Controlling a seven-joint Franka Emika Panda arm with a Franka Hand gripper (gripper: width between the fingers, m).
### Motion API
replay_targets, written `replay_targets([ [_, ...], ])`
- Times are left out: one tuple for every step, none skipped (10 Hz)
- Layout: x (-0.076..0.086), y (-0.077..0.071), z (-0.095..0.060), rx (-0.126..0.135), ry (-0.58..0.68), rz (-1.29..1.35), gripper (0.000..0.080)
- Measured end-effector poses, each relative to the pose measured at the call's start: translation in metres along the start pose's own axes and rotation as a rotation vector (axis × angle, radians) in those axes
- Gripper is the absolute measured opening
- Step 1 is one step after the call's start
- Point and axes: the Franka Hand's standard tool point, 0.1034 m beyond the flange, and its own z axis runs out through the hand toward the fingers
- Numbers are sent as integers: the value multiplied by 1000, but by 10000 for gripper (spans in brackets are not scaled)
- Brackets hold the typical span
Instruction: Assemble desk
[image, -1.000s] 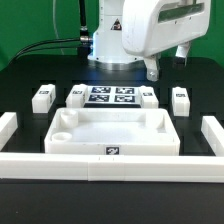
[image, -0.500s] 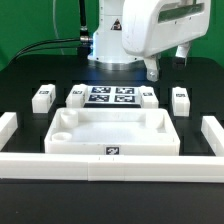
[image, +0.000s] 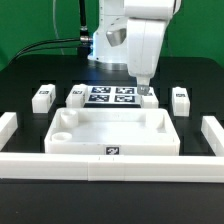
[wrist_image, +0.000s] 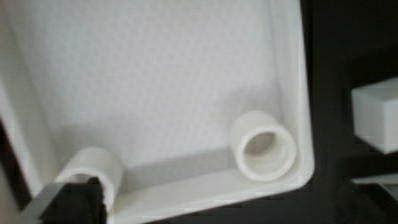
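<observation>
The white tray-like tabletop (image: 110, 131) lies in the middle of the table with round sockets in its corners. Several short white tagged legs stand behind it: two toward the exterior view's left (image: 42, 97) (image: 76, 95) and two toward the right (image: 149, 97) (image: 181, 97). My gripper (image: 143, 83) points down above the right end of the tabletop and holds nothing. In the wrist view the tabletop (wrist_image: 160, 80) fills the picture, with two round sockets (wrist_image: 263, 146) (wrist_image: 91, 166) and one leg (wrist_image: 372, 112) beside it. The gripper (wrist_image: 217, 205) stands open, with one dark finger (wrist_image: 63, 203) showing.
The marker board (image: 112, 96) lies between the inner legs. Long white border rails run along the front (image: 110, 165) and both sides (image: 8, 127) (image: 213, 129). The arm's base (image: 112, 45) stands at the back, with cables toward the exterior view's left.
The hand has turned about its axis, shifted toward the exterior view's left and come down over the right end of the tabletop. The tabletop and legs have not moved.
</observation>
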Motion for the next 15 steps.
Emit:
replay_targets([
  [1, 2, -2, -6, 3, 32, 649],
  [1, 1, -1, -5, 3, 31, 649],
  [1, 1, -1, -4, 3, 31, 649],
  [0, 1, 0, -5, 3, 26, 649],
  [-8, 5, 5, -52, 20, -108, 649],
  [-18, 3, 12, -79, 29, -152, 649],
  [-26, 0, 18, -95, 34, -186, 649],
  [-30, -2, 24, -119, 41, -191, 649],
  [-35, -6, 33, -111, 42, -185, 649],
  [-35, -8, 38, -101, 42, -182, 649],
  [-35, -11, 45, -89, 43, -163, 649],
  [-29, -16, 53, -72, 42, -119, 649],
  [-23, -20, 59, -60, 38, -104, 649],
  [-21, -25, 66, -46, 39, -102, 649],
  [-20, -29, 74, -31, 39, -97, 649],
])
